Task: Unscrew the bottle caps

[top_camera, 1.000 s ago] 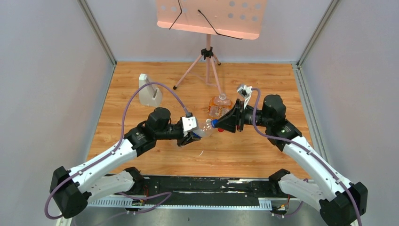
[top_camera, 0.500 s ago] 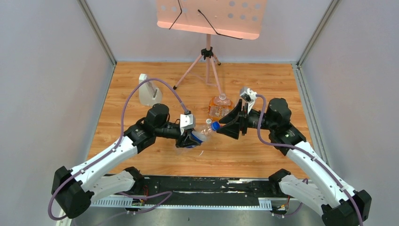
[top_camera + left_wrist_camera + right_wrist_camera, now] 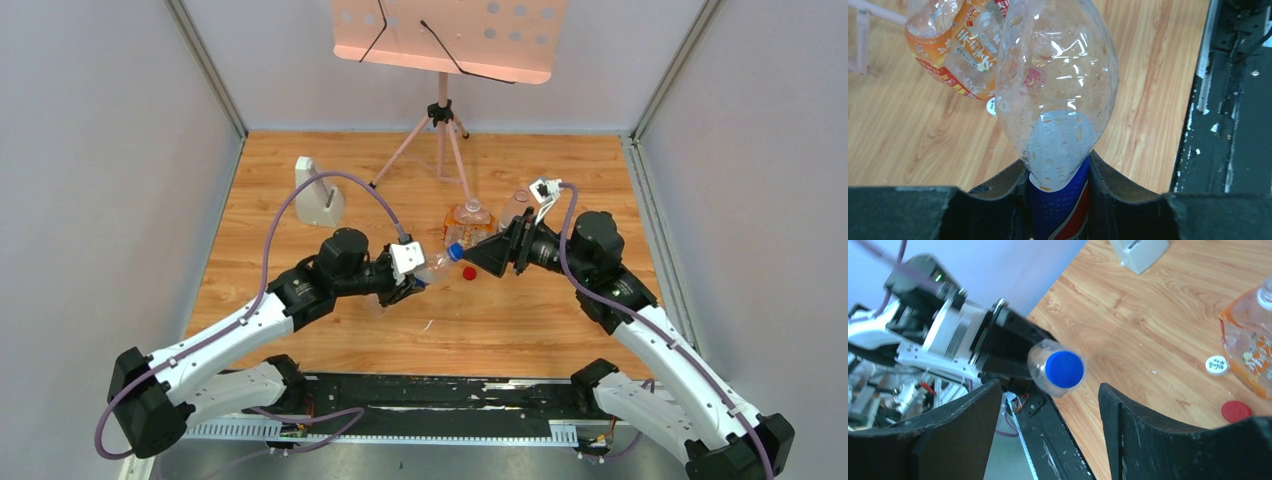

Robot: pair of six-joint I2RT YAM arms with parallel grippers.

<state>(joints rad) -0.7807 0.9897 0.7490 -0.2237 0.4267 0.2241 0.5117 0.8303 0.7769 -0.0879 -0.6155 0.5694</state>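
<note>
In the left gripper [image 3: 1058, 174], the Pepsi bottle [image 3: 1055, 90]; right gripper [image 3: 1049, 388] agape, empty.

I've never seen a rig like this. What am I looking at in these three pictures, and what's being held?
This is a robot: a left arm and a right arm, bolted to a wooden table. One picture looks down from above and behind them; the other two come from a camera on each wrist. The left gripper is shut on a clear plastic bottle with a blue label, held sideways, its blue screw cap pointing at the right gripper, whose jaws stand open either side of the cap, not touching it. On the table lie a loose red cap and a white cap, near a squat orange-labelled bottle. Farther back stand another clear bottle, a pale grey block and a pink music stand.
</note>
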